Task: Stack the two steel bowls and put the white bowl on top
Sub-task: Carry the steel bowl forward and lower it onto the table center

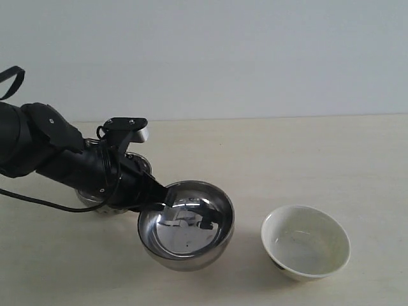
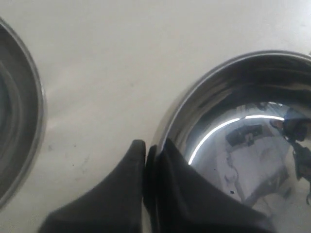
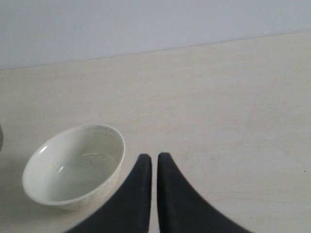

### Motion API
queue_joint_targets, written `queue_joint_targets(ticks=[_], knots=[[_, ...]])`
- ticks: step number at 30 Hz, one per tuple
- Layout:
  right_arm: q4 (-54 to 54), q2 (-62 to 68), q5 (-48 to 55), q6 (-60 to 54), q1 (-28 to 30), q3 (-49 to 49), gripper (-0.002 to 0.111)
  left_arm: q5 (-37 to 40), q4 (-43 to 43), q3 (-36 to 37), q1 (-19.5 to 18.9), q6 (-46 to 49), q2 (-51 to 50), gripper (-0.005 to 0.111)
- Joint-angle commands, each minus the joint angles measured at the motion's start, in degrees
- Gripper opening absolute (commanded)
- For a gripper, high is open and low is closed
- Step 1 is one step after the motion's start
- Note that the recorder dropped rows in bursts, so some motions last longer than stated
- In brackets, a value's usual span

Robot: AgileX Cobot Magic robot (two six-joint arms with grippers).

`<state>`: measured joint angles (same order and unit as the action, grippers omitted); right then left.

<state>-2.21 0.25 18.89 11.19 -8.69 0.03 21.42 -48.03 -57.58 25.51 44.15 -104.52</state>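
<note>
steel bowl (image 1: 186,224), tilted, rim clamped by left end effector (image 2: 150,158), near-centre of counter (image 1: 287,159). 2nd steel bowl (image 2: 19,121) just left, partly behind arm. white bowl (image 1: 306,242) at right, alone. right end effector (image 3: 154,160) together, empty. nothing stacked yet; both placements left.

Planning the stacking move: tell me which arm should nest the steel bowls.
Left. The left gripper pinches the front steel bowl at its rim; the other steel bowl sits beside that arm. The right gripper is shut, empty, by the white bowl.
</note>
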Motion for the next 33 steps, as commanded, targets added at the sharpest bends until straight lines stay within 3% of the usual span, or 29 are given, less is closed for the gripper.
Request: queue_joint_targets(ticks=[1, 33], knots=[[0.01, -0.25, -0.42, 0.26, 0.16, -0.03, 0.0, -1.11, -2.05, 0.19, 0.28, 0.2, -2.21, 0.004], [0.01, -0.25, -0.42, 0.26, 0.16, -0.03, 0.0, -4.11, -3.64, 0.19, 0.28, 1.69, -4.79, 0.004]])
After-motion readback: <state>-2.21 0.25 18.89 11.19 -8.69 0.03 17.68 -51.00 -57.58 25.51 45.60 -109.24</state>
